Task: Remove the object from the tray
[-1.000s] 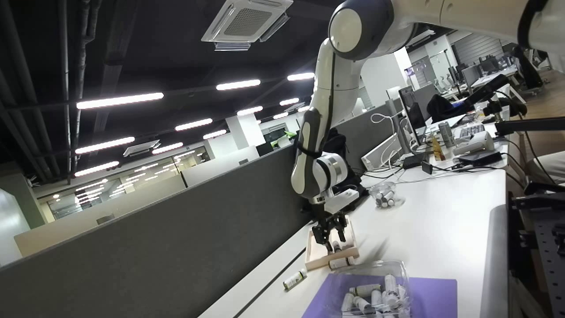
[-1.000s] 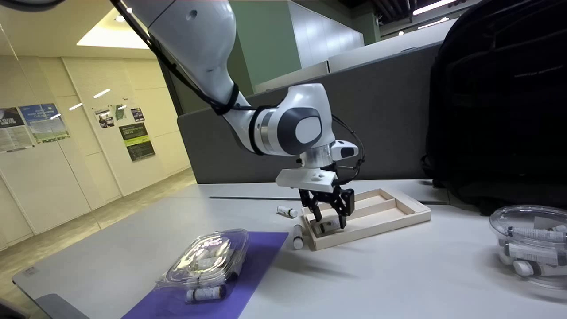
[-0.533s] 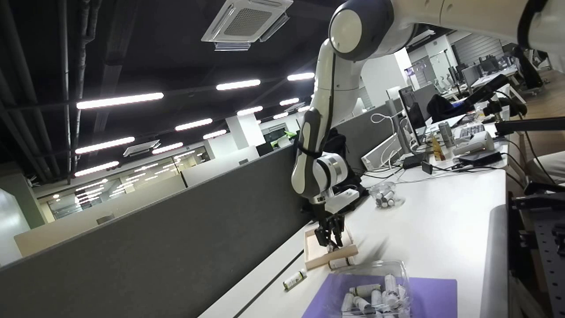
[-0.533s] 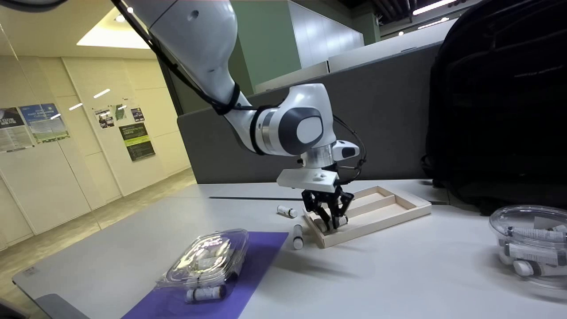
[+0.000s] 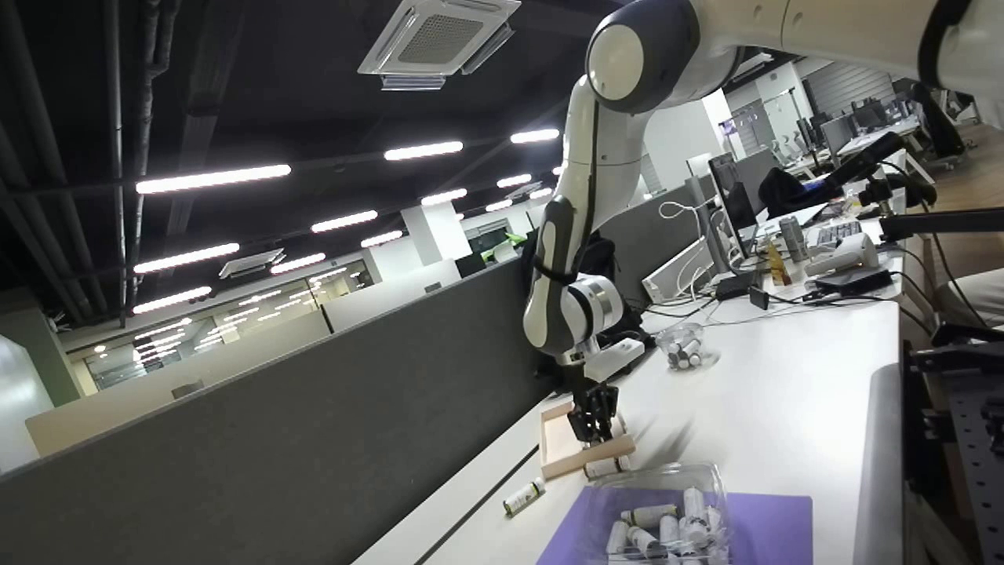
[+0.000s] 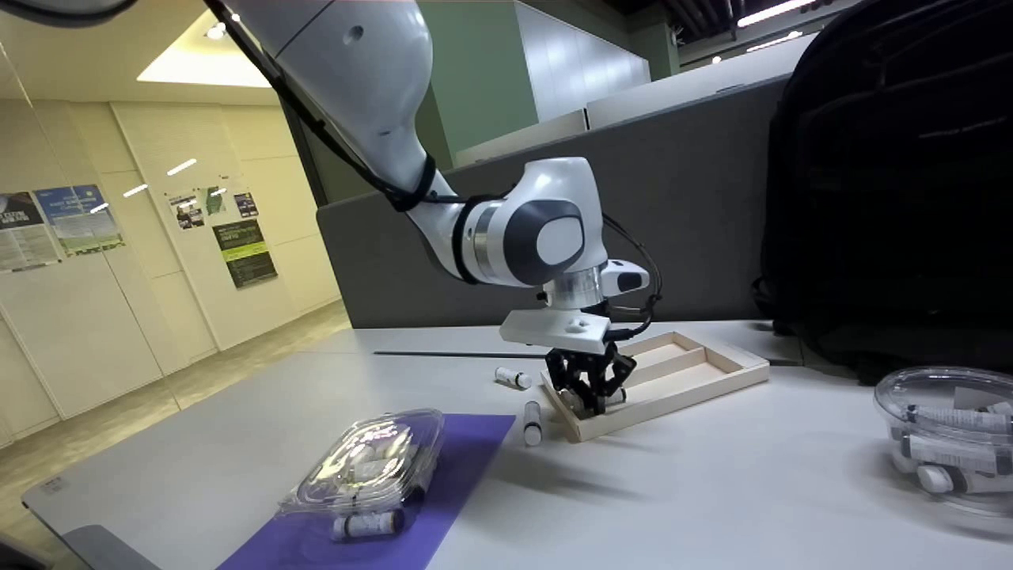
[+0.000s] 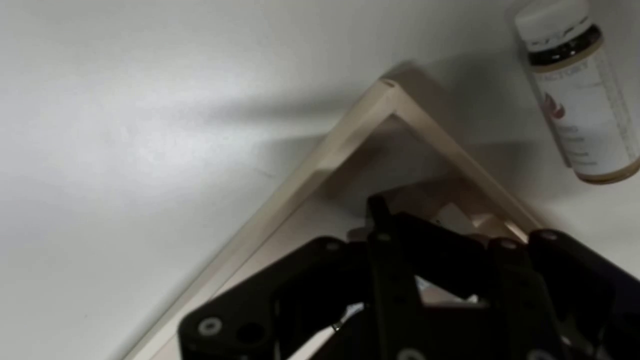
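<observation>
The light wood tray point(image 6: 681, 405) lies on the white table, and a long divider splits it. One small white-labelled bottle point(image 6: 618, 396) rests on its side in the tray's end compartment, largely covered by my fingers. My gripper point(image 6: 592, 408) points down into that compartment; in the wrist view its fingertips point(image 7: 378, 205) meet near the tray's corner. Both exterior views show the jaws together low over the bottle, and no part of it is plainly seen between them. Scraps of a pale label show past the fingers in the wrist view.
Close outside the tray's end wall lies a bottle point(image 7: 585, 110), with another bottle point(image 6: 513, 378) farther off. A clear box point(image 5: 659, 526) of bottles sits on a purple mat point(image 6: 467, 451). Also standing here are a round clear tub point(image 6: 950, 435), a black backpack point(image 6: 894, 198) and a grey partition point(image 6: 673, 237).
The jaws, spread around the bottle a second ago, have come together. My gripper has shifted slightly to the right and lower in an exterior view, and the tray has been nudged a little.
</observation>
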Controlling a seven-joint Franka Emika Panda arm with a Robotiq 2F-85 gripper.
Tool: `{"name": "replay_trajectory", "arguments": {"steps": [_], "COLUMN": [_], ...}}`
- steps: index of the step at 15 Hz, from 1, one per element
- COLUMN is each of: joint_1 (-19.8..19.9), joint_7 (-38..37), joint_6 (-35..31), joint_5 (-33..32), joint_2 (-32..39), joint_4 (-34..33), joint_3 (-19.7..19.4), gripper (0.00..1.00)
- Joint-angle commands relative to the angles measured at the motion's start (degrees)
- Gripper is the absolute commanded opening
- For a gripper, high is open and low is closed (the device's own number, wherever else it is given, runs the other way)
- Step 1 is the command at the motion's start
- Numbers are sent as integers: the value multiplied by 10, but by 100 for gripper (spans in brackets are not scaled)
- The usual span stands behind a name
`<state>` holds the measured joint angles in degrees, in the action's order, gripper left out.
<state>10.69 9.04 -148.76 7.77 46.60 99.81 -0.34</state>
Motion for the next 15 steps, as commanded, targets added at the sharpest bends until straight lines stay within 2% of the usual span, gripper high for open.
{"name": "replay_trajectory", "arguments": {"steps": [1,11,15], "joint_1": [13,22,24], "joint_7": [2,20,29], "joint_6": [8,-2,12], "joint_5": [1,7,0], "joint_2": [2,-36,-19], "joint_4": [-9,2,-25], "joint_3": [11,30,26], "gripper": [33,99,100]}}
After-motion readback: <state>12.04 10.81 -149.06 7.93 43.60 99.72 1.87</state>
